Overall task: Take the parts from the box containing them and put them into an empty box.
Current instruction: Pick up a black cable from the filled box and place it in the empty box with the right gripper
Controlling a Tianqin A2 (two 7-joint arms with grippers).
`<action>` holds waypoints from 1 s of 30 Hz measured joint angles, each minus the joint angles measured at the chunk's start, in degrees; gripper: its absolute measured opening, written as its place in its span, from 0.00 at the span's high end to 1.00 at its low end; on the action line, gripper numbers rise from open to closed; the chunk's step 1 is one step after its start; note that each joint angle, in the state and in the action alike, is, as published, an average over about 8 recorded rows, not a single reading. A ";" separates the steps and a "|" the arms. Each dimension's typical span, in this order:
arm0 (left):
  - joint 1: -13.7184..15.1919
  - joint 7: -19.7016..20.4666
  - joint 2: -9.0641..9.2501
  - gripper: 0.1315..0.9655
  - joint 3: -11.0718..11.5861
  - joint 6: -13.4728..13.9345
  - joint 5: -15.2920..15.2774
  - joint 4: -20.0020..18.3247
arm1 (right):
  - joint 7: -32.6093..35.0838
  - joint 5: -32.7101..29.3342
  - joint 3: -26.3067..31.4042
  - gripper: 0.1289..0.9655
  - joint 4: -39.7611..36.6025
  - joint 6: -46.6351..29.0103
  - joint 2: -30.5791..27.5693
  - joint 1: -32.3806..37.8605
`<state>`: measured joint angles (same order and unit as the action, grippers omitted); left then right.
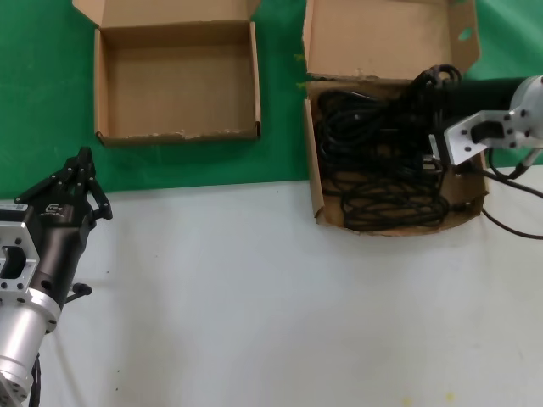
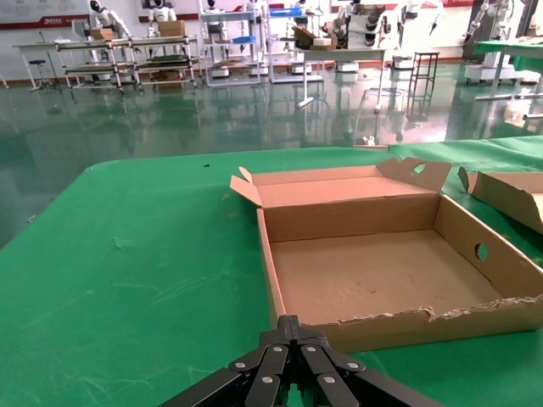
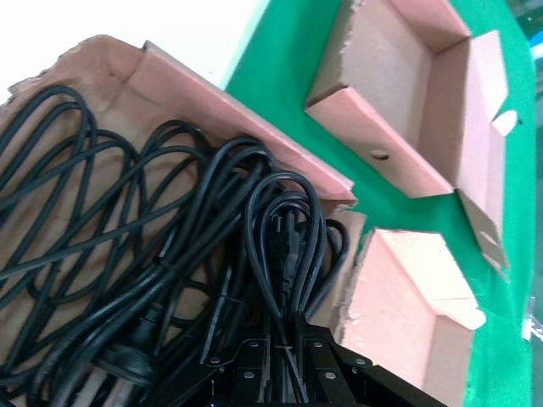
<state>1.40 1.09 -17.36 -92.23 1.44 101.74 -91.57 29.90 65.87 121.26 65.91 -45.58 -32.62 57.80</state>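
The right tool [image 3: 276, 360] is closed on one power cord [image 3: 284, 254] inside the larger cardboard box [image 1: 316, 182]. The left tool [image 1: 81, 170], fingers together, waits near the empty smaller box [image 1: 100, 89] on the green tabletop [image 1: 34, 102].

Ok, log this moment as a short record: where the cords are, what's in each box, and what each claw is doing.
cords: power cords, all piled in the larger box, none moved yet
smaller box: nothing inside
right claw: down in the larger box, shut on a loop of one cord
left claw: shut, holding nothing, over the green cloth near the smaller box's front rim
surface: boxes sit on green cloth
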 joint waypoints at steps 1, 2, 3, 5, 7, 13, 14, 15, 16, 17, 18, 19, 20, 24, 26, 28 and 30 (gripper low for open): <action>0.00 0.00 0.00 0.98 0.00 0.00 0.00 0.00 | -0.23 0.06 -0.12 0.91 0.34 -0.08 -0.14 0.00; 0.00 0.00 0.00 0.98 0.00 0.00 0.00 0.00 | -0.61 0.08 -0.27 0.91 0.91 -0.21 -0.36 -0.04; 0.00 0.00 0.00 0.98 0.00 0.00 0.00 0.00 | -1.12 0.06 -0.45 0.92 1.69 -0.40 -0.64 -0.12; 0.00 0.00 0.00 0.98 0.00 0.00 0.00 0.00 | -2.53 -0.06 -0.90 0.92 3.91 -0.93 -1.41 -0.39; 0.00 0.00 0.00 0.98 0.00 0.00 0.00 0.00 | -4.39 -0.30 -1.45 0.92 6.92 -1.68 -2.37 -0.79; 0.00 0.00 0.00 0.98 0.00 0.00 0.00 0.00 | -11.01 -1.06 -3.44 0.93 18.08 -4.55 -5.03 -1.45; 0.00 0.00 0.00 0.98 0.00 0.00 0.00 0.00 | -12.02 -1.19 -3.72 0.93 19.70 -4.93 -5.10 -1.29; 0.00 0.00 0.00 0.98 0.00 0.00 0.00 0.00 | -12.90 -1.33 -3.92 0.93 21.04 -5.23 -5.00 -1.03; 0.00 0.00 0.00 0.98 0.00 0.00 0.00 0.00 | -13.67 -1.49 -4.05 0.93 22.11 -5.43 -4.72 -0.70; 0.00 0.00 0.00 0.98 0.00 0.00 0.00 0.00 | -14.35 -1.67 -4.12 0.93 22.95 -5.56 -4.24 -0.28; 0.00 0.00 0.00 0.98 0.00 0.00 0.00 0.00 | -14.95 -1.88 -4.12 0.94 23.57 -5.61 -3.66 0.18; 0.00 0.00 0.00 0.98 0.00 0.00 0.00 0.00 | -15.52 -2.13 -4.05 0.94 23.95 -5.58 -2.90 0.67; 0.00 0.00 0.00 0.98 0.00 0.00 0.00 0.00 | -16.05 -2.41 -3.91 0.94 24.12 -5.49 -1.97 1.19; 0.00 0.00 0.00 0.98 0.00 0.00 0.00 0.00 | -17.47 -3.54 -2.91 0.94 22.85 -4.56 2.38 3.12; 0.00 0.00 0.00 0.98 0.00 0.00 0.00 0.00 | -17.80 -3.95 -2.30 0.94 21.44 -3.75 4.73 3.82; 0.00 0.00 0.00 0.98 0.00 0.00 0.00 0.00 | -17.79 -4.15 -1.69 0.94 19.64 -2.67 7.08 4.31; 0.00 0.00 0.00 0.98 0.00 0.00 0.00 0.00 | -17.39 -4.12 -1.07 0.94 17.40 -1.27 9.53 4.64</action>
<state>1.40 1.09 -17.36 -92.23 1.44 101.74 -91.57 12.51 61.75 120.20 83.31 -46.86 -23.08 62.44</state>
